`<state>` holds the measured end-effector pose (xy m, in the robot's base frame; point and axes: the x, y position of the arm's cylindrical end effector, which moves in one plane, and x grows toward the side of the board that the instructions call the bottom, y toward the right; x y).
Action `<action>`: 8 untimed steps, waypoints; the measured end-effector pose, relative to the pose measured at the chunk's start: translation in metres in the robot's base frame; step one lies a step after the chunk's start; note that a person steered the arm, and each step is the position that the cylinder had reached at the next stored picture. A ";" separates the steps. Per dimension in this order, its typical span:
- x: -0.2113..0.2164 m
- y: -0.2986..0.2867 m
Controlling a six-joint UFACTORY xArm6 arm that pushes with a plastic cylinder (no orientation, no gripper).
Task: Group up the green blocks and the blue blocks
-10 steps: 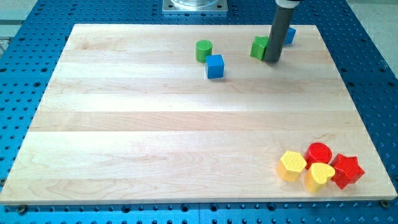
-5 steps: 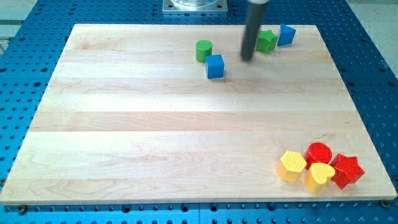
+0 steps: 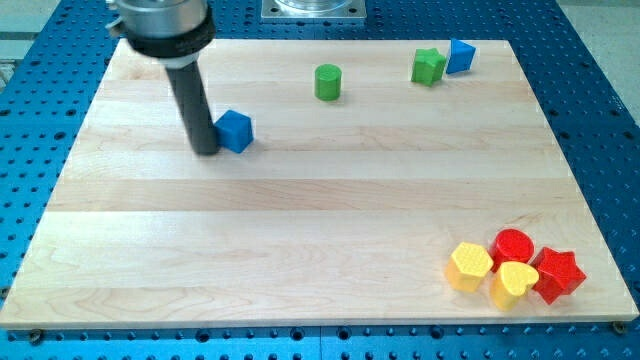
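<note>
My tip (image 3: 206, 150) rests on the wooden board (image 3: 300, 220) at the upper left, touching the left side of a blue cube (image 3: 235, 131). A green cylinder (image 3: 327, 82) stands to the right of it, near the view's top. A green star-like block (image 3: 428, 66) sits at the upper right, with a second blue block (image 3: 460, 56) touching its right side.
A cluster sits at the lower right corner: a yellow hexagon block (image 3: 469, 266), a yellow heart block (image 3: 514, 284), a red cylinder (image 3: 514, 246) and a red star (image 3: 557, 275). The board lies on a blue perforated table (image 3: 610, 120).
My tip swept from beside the green star at the upper right across to the upper left. The blue cube moved left and slightly down, away from the green cylinder.
</note>
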<state>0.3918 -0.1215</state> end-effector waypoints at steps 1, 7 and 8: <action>-0.029 0.097; -0.020 0.216; -0.054 0.277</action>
<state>0.3380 0.1557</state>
